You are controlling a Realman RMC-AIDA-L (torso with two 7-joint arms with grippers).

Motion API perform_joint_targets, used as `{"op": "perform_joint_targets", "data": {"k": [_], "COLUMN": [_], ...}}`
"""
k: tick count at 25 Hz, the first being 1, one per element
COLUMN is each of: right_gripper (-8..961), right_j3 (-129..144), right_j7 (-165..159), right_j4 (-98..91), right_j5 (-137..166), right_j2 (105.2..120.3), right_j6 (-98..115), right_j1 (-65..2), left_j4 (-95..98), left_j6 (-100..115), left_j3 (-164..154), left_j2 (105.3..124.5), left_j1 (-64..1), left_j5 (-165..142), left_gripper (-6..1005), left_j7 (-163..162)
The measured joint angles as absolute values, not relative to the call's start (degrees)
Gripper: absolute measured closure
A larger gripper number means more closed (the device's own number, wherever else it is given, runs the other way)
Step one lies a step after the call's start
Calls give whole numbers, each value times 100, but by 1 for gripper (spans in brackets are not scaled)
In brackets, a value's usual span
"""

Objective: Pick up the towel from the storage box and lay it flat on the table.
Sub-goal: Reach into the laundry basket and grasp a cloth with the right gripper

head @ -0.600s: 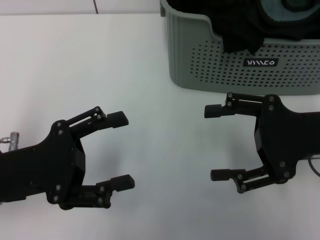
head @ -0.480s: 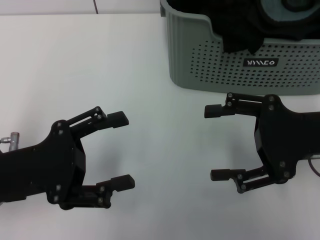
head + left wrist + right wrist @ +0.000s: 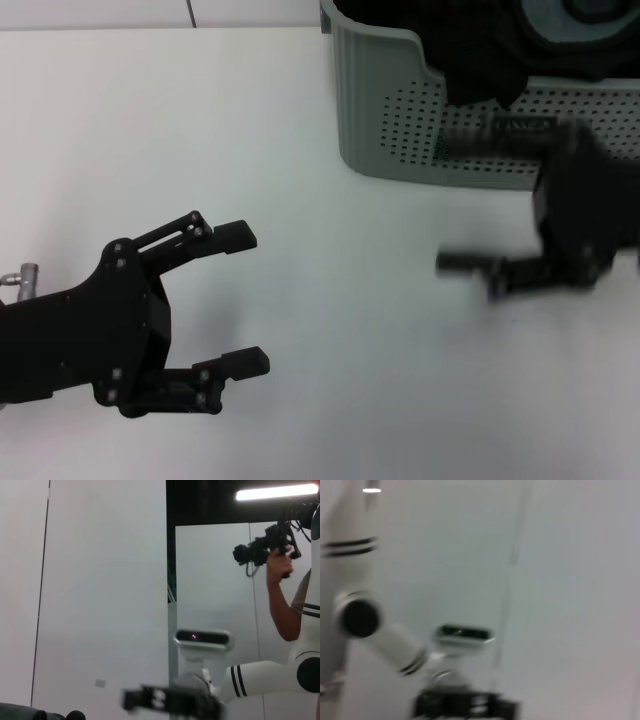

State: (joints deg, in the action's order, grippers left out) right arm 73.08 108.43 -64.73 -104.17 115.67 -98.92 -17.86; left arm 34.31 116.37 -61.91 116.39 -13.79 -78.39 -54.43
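Head view: we judge the task barely begun. No towel lies on the counter (image 3: 300, 140), and none shows in the box (image 3: 390, 110) at 1 o'clock, only dark cloth (image 3: 480, 50) heaped inside. The left gripper (image 3: 240, 300) sits at 8 o'clock, jaws released and empty. The right gripper (image 3: 470, 265) blurs at 3 o'clock just before the box; its jaws we cannot tell.

Wrist views: the left shows just the box's edge, neither shows a towel.

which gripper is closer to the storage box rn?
Right. The right gripper is just in front of the storage box, overlapping its perforated front wall in the head view. The left gripper sits well off, over the table.
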Motion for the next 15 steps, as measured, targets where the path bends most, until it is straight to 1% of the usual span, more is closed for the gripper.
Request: {"op": "perform_joint_targets", "data": {"k": [5,10,15], "right_gripper": [67,68,73], "right_j3": [6234,4797,3663], "right_j7": [9522,8336,7858], "right_j4": [-7357,-8149,-8357], "right_j5": [-10311,-9575,-8738], "right_j2": [11546,11529,11482], "right_j6": [-9341,-8708,-8390], "right_j1": [-1937,-2085,-2076], "left_j4": [3407,3388,3353], "left_j6": [11634,11625,11620], "left_j3": [-6181,-6178,-6178], "left_j2": [11631,11637,11652], "left_j1": [-1402,-1405,-1370], "left_j5": [-7839,-7839,-7839], "left_gripper": [104,104,104], "left_j7": [-5414,-5401,-5345]}}
